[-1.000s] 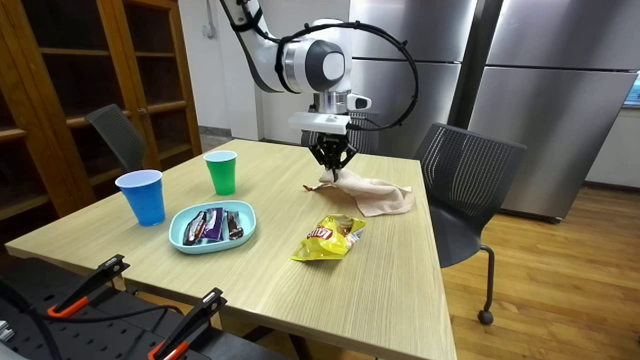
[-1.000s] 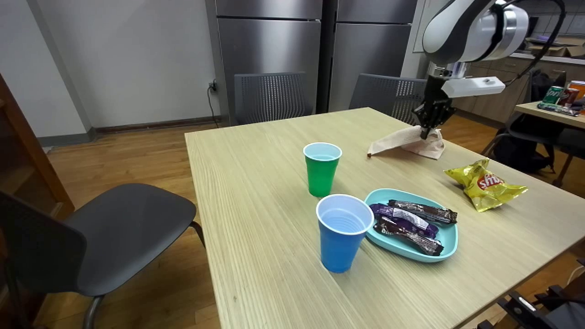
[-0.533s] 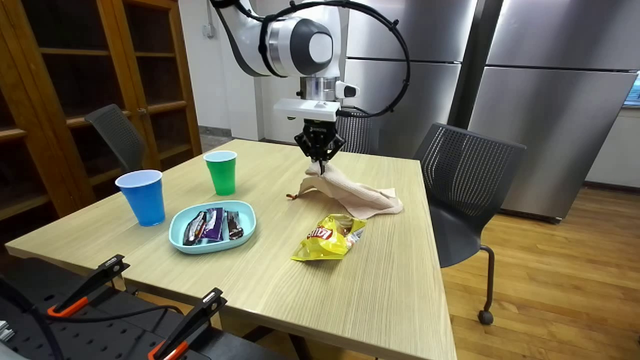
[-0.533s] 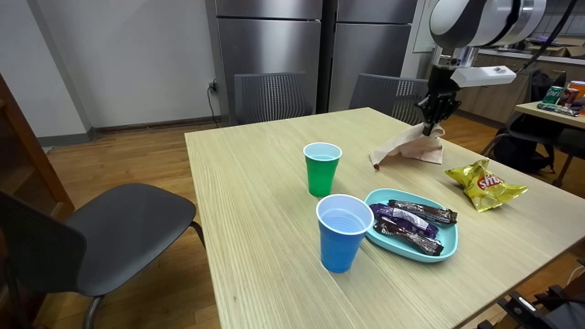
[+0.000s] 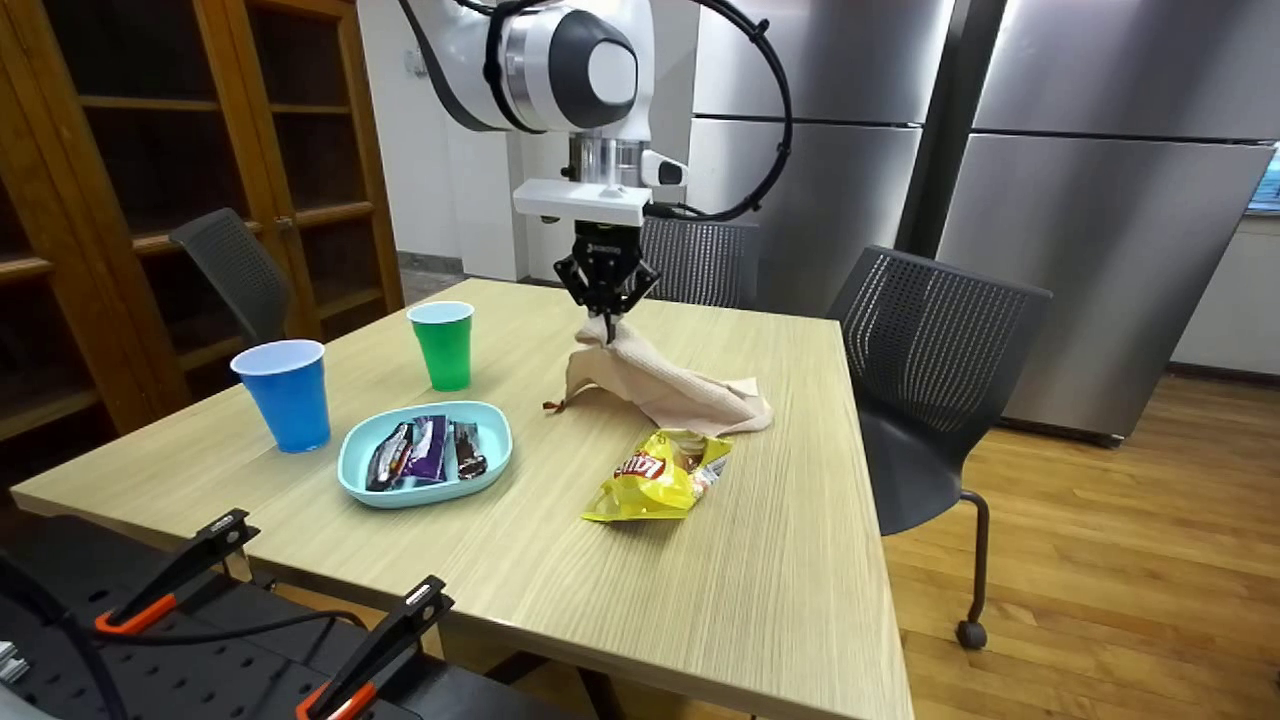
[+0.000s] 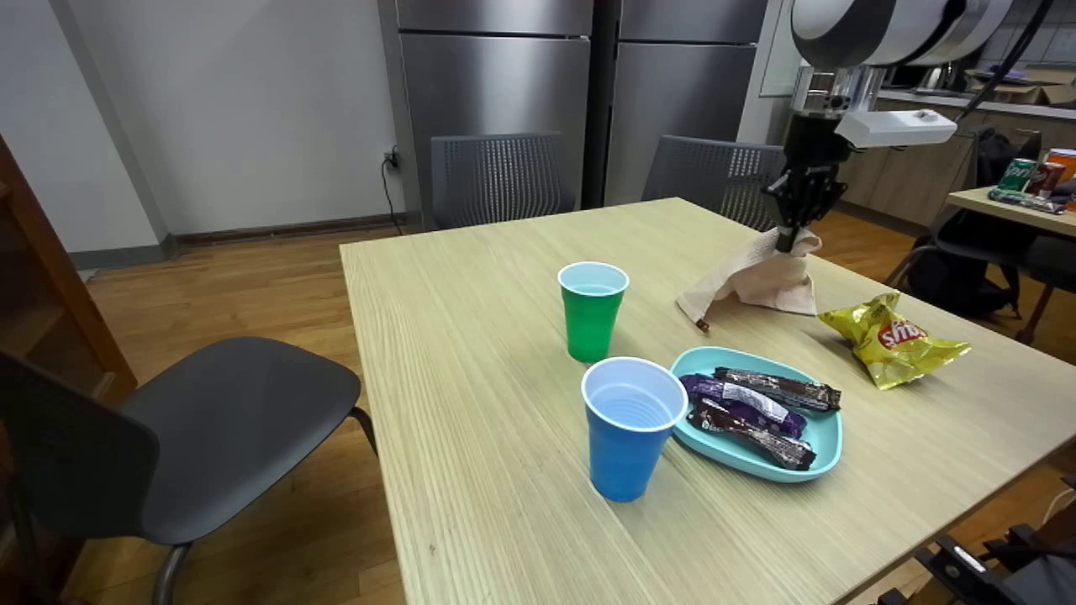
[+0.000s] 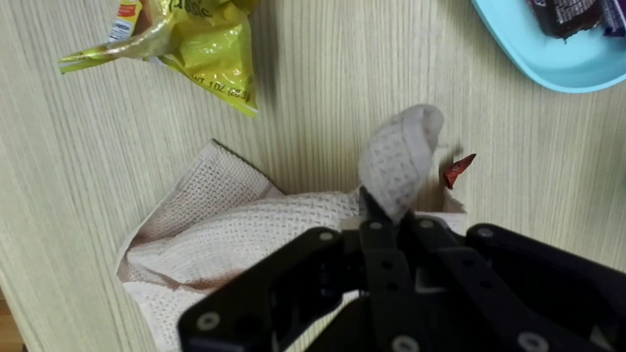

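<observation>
As the pale-pink woven cloth (image 5: 680, 388) is drawn along the wood-grain bench (image 5: 780, 560) nearer the turquoise oval plastic tray (image 5: 425, 496), its peak is clamped in the black claw (image 5: 609, 326); relocation seems underway.

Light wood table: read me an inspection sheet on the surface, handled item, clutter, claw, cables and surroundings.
Surface: light wood-grain tabletop, partly covered.
Handled item: pinkish waffle-weave towel, one fold raised, the rest draped on the tabletop.
Clutter: yellow Lay's Classic chip bag, lying apart from the towel; turquoise dish holding three wrapped bars; green plastic cup and blue plastic cup, both upright; red scrap at the towel's edge, identity unclear.
Claw: shut on the towel's raised fold.
Cables: black cable strapped to the arm, looping out beside it.
Surroundings: mesh-backed chairs, stainless-steel refrigerators, wooden cabinet.
</observation>
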`<action>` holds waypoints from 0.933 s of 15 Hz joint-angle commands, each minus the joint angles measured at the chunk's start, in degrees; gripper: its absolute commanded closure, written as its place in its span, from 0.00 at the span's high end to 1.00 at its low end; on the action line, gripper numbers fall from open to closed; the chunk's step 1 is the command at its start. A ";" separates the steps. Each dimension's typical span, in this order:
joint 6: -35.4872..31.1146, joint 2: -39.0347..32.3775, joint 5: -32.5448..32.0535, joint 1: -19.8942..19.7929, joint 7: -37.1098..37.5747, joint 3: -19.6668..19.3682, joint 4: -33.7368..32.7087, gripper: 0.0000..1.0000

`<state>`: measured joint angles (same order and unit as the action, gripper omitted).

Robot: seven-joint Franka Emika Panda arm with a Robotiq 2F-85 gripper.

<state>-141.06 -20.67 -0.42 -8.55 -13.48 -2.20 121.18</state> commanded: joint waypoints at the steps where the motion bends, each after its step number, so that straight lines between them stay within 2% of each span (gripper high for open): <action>1: 3.01 2.31 0.64 0.91 -0.13 0.81 1.25 0.01; 14: 4.98 3.83 1.49 3.13 -0.74 2.81 2.84 0.01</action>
<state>-137.53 -20.23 0.71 -5.70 -13.47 0.20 121.50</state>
